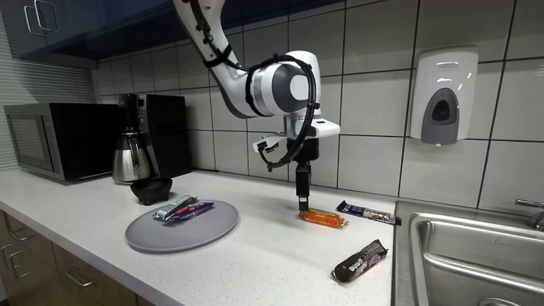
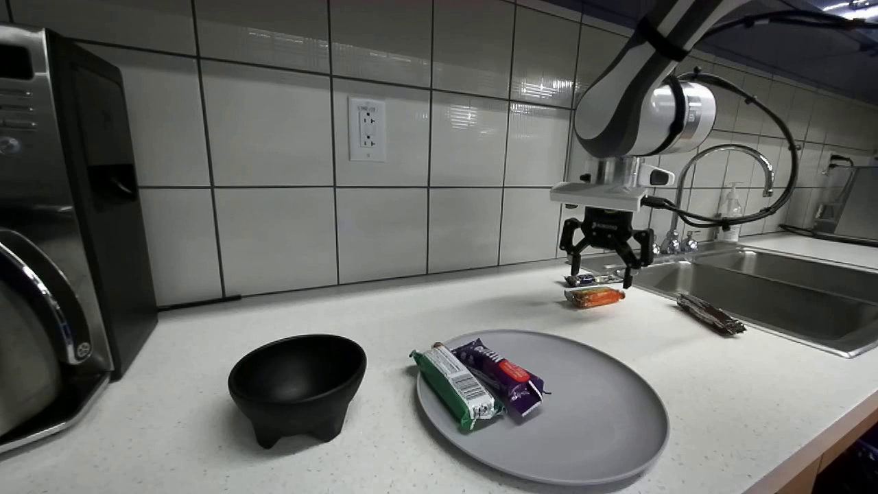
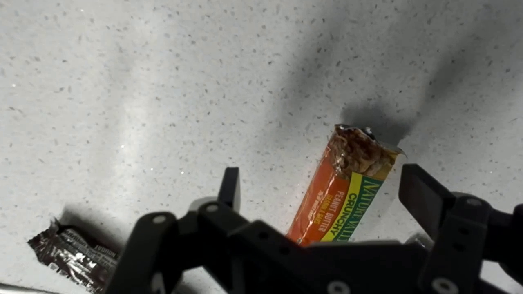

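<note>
Speckled white counter runs below a tiled wall up to a metal sink. A green bar and a purple bar are on the gray plate; an orange bar, a blue bar and a brown bar lie off it, toward the sink. Spread wide and empty, the gripper hangs over the orange bar's end; how low is hard to judge.
</note>
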Tool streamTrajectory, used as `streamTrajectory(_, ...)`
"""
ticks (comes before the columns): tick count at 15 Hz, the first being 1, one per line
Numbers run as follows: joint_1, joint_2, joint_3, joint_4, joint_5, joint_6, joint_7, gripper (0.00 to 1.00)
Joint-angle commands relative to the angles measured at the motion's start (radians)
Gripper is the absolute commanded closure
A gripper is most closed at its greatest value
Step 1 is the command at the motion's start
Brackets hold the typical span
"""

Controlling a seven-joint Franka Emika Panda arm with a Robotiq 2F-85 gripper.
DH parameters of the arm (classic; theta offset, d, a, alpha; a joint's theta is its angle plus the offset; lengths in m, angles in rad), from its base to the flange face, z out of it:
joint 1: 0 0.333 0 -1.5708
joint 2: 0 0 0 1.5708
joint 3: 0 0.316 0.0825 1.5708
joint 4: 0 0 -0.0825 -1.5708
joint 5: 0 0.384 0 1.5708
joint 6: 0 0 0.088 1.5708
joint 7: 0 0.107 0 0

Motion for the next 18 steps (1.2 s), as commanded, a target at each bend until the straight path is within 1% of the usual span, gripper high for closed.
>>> streamTrajectory(1,-0.011,0.044,-0.005,0.058,0.013,-0.006,0.051,0.0)
streamTrajectory(8,-0.014,0.115,-0.019,0.129,0.011,-0.021,0.093,0.0)
streamTrajectory(18,-0.018,0.184,-0.021,0.216,0.013,-0.029,0.116,0.0)
